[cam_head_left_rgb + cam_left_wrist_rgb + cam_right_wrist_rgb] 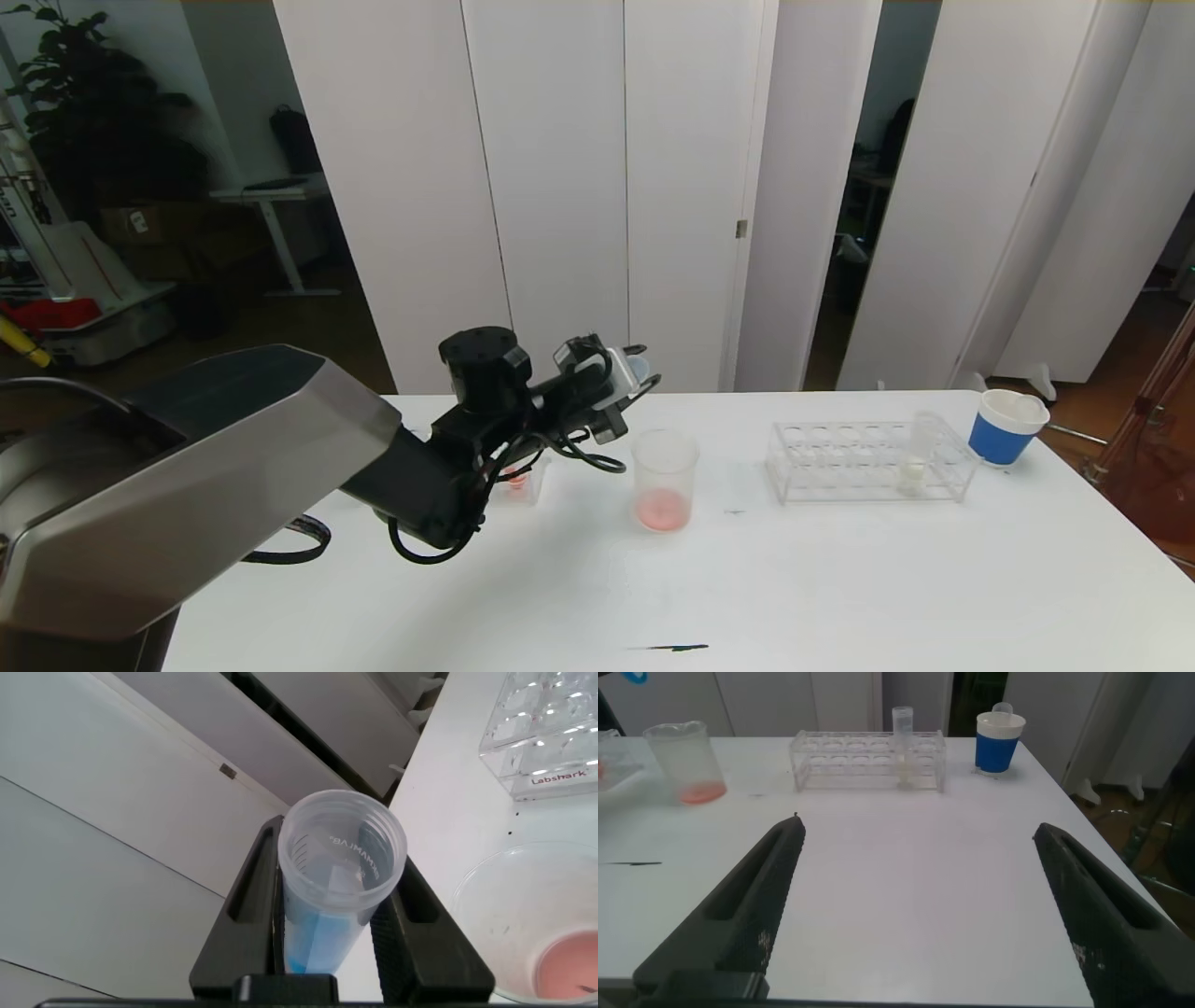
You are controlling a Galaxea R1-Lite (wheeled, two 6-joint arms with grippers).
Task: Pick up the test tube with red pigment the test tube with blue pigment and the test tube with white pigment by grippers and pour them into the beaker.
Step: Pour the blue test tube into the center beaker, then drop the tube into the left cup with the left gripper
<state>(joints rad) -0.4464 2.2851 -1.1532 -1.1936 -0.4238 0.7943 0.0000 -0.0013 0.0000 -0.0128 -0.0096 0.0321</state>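
My left gripper (642,378) is shut on the test tube with blue pigment (633,367), held tilted just above and to the left of the beaker (665,481). In the left wrist view the tube's open mouth (342,849) sits between the fingers with blue liquid (313,943) low inside, and the beaker (523,924) lies beside it. The beaker holds pinkish-red liquid at its bottom. The test tube with white pigment (912,465) stands in the clear rack (840,467); it also shows in the right wrist view (903,747). My right gripper (917,829) is open and empty above the table's near side.
A blue-banded white paper cup (1005,426) stands at the rack's far right. A small clear container with orange-red liquid (519,482) sits behind my left arm. A dark streak (674,646) marks the table near its front edge.
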